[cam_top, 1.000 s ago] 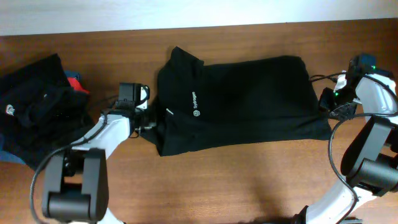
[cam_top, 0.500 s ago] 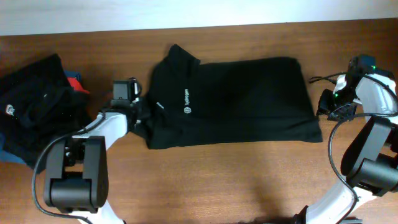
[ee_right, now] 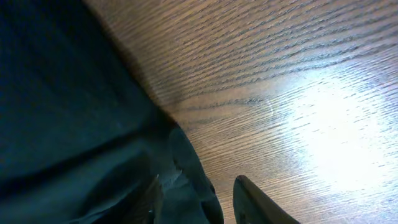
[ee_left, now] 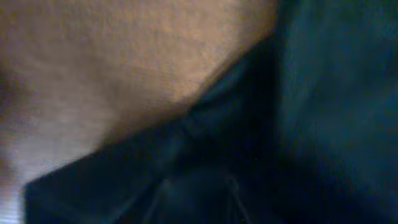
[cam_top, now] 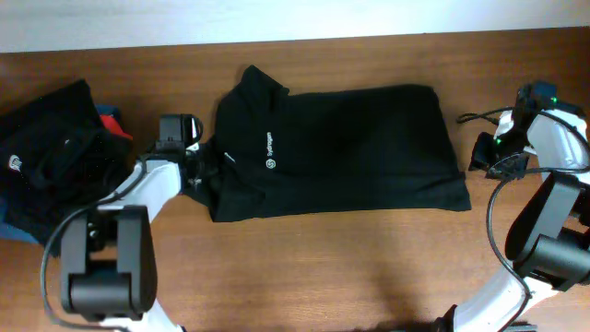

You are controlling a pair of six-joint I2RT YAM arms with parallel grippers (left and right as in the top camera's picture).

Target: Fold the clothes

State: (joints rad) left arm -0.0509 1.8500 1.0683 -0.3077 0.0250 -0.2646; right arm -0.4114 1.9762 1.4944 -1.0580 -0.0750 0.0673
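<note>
A black short-sleeved shirt [cam_top: 350,148] lies flat across the middle of the table, a sleeve at the upper left and small white logo [cam_top: 270,164] facing up. My left gripper [cam_top: 203,169] is at the shirt's left edge and partly open. The left wrist view is dark and blurred, full of black fabric [ee_left: 311,93], and the fingers barely show. My right gripper [cam_top: 479,152] is open just off the shirt's right end. In the right wrist view its open fingers [ee_right: 199,182] straddle a loose corner of the shirt [ee_right: 74,112] without pinching it.
A pile of other black clothes [cam_top: 55,157], one with a white logo, lies at the far left with something red [cam_top: 111,122] beside it. Bare wooden tabletop [cam_top: 369,267] runs along the front. A pale wall edge borders the back.
The left gripper has pulled the shirt leftward across the table. The shirt's right end has slid away from the right gripper, which stayed where it was.
</note>
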